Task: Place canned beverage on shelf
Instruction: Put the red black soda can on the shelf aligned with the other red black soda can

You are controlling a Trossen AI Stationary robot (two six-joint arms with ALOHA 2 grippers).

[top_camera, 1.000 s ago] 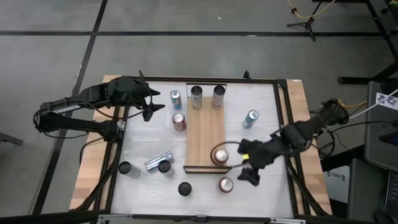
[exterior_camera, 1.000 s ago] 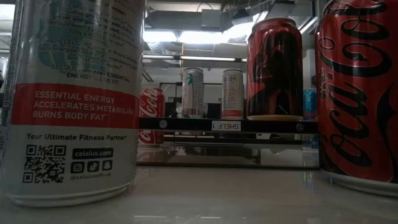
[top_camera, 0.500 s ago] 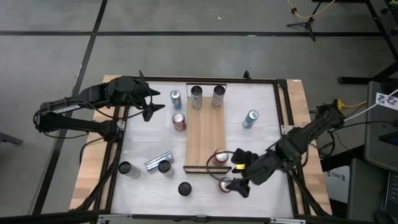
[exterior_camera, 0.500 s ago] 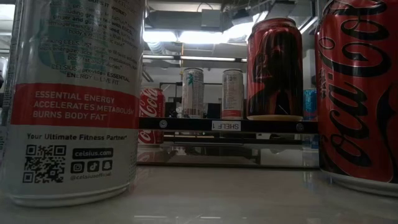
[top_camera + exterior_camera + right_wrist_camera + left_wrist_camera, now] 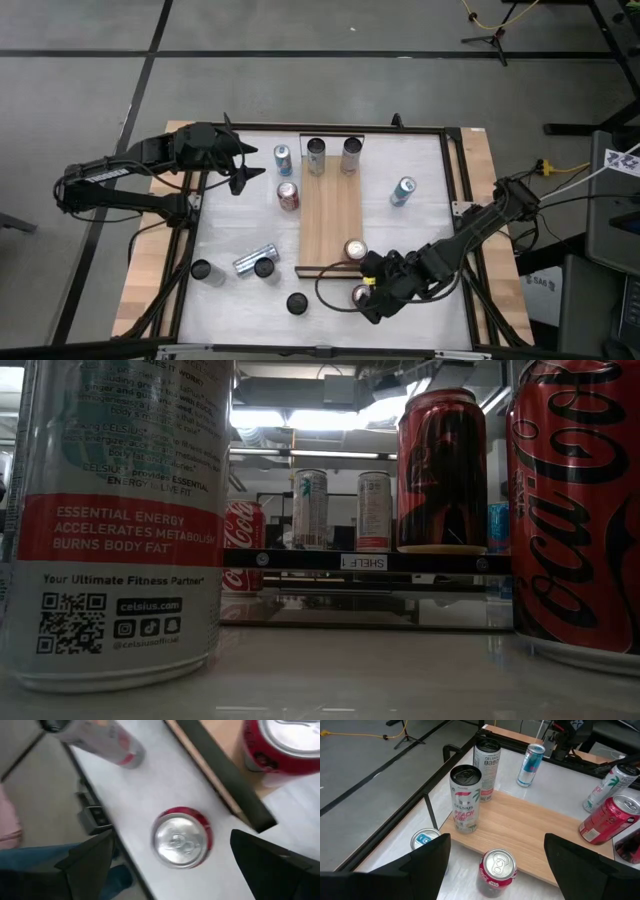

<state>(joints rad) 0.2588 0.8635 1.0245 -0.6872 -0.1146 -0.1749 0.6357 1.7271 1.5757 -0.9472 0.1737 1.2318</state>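
R end effector (image 5: pixel 368 297) spread apart over red can (image 5: pixel 360 294) on bench just off shelf (image 5: pixel 330 215) lip, lined up to grab. L end effector (image 5: pixel 243 167) apart, idle.

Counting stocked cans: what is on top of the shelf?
The shelf holds three upright cans: two silver cans at its far end and a red can near the lip. Nothing looks covered.
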